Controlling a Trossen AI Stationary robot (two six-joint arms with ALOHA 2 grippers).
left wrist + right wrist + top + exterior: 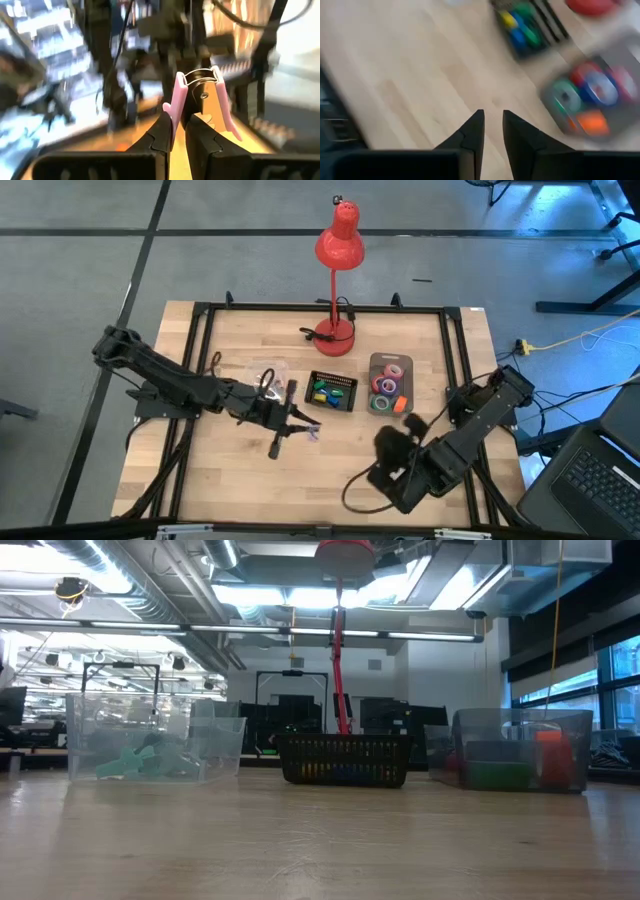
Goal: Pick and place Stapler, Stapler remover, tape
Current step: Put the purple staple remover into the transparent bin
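Two pink wings of the staple remover (202, 97) sit clenched in my left gripper (180, 127), lifted for carrying; my right gripper (492, 131) hovers slightly parted, empty, near the tape (592, 97) bin.

The pale butcher-block wooden desk (240, 480) has a smooth, lightly satin finish with visible plank seams, framed by matt black metal rails (200, 340). The red desk lamp (339, 242) looks like glossy painted metal. The clear rectangular bin of coloured tape rolls (390, 384) and the clear bin on the left (150, 745) are transparent, shiny plastic. The small black mesh basket (345, 760) appears matt, of perforated plastic or wire. The pink-handled staple remover (202, 92) pairs smooth pastel plastic grips with bright, polished metal. The left end effector (179, 142) fingers are matt black plastic.
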